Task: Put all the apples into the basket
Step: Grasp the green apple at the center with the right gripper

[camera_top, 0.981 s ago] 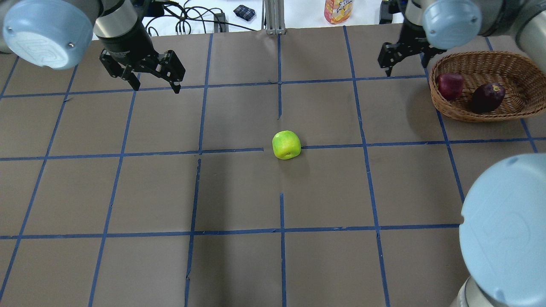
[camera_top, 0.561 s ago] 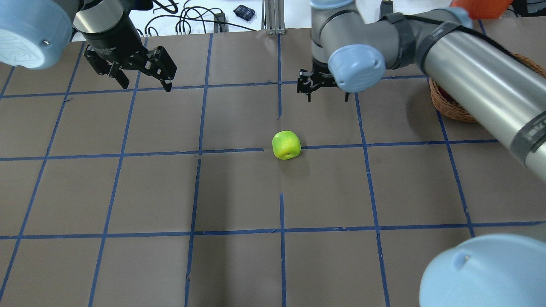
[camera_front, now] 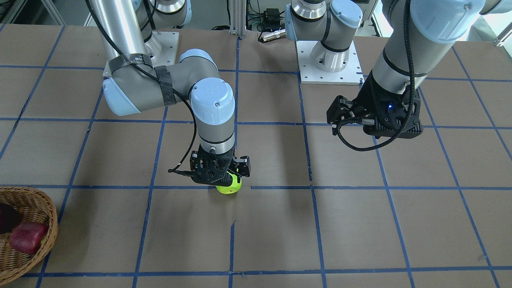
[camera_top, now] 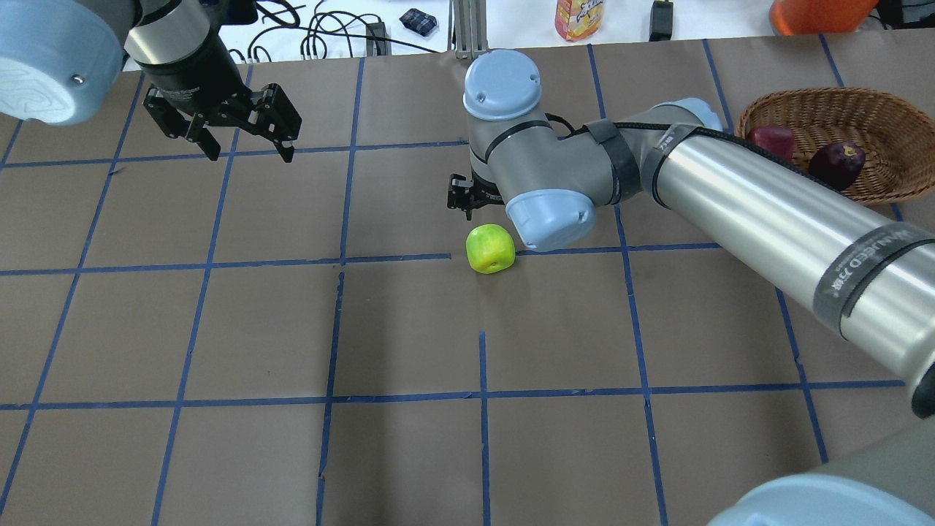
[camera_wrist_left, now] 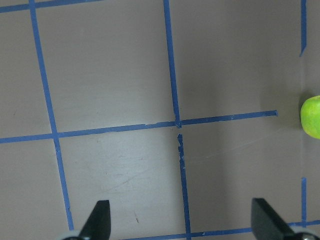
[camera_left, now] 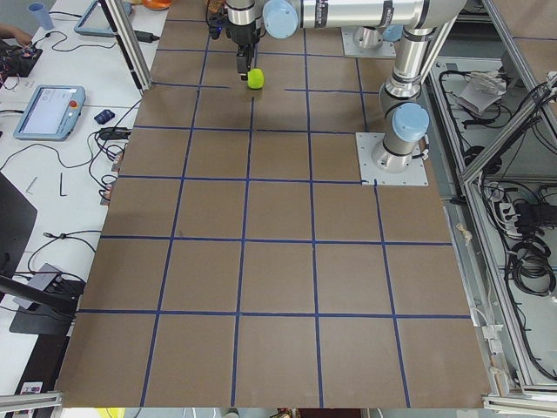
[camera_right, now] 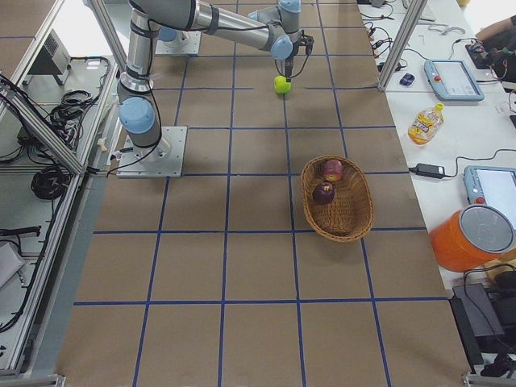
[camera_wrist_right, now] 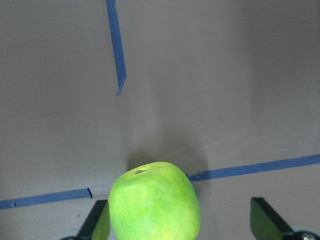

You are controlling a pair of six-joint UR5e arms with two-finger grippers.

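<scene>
A green apple [camera_top: 490, 248] lies on the brown table near its middle; it also shows in the front view [camera_front: 229, 187]. My right gripper [camera_front: 222, 181] is open and low above it. In the right wrist view the apple [camera_wrist_right: 154, 202] sits between the fingers [camera_wrist_right: 100, 222], nearer the left one. The woven wicker basket [camera_top: 825, 98] stands at the far right and holds a red apple [camera_top: 774, 136] and a dark apple [camera_top: 836, 164]. My left gripper [camera_top: 250, 155] is open and empty, high over the far left; the left wrist view shows the apple [camera_wrist_left: 311, 116] at its right edge.
My right forearm [camera_top: 767, 212] stretches across the right half of the table and passes beside the basket. A drink bottle [camera_top: 579, 18], an orange container [camera_top: 822, 7] and cables [camera_top: 321, 33] lie beyond the far edge. The arm bases [camera_front: 328, 60] stand at the robot's side.
My right arm has swung from beside the basket to the table's middle and lowered its open gripper to just above the green apple. My left gripper shifted slightly left. The apple has not moved.
</scene>
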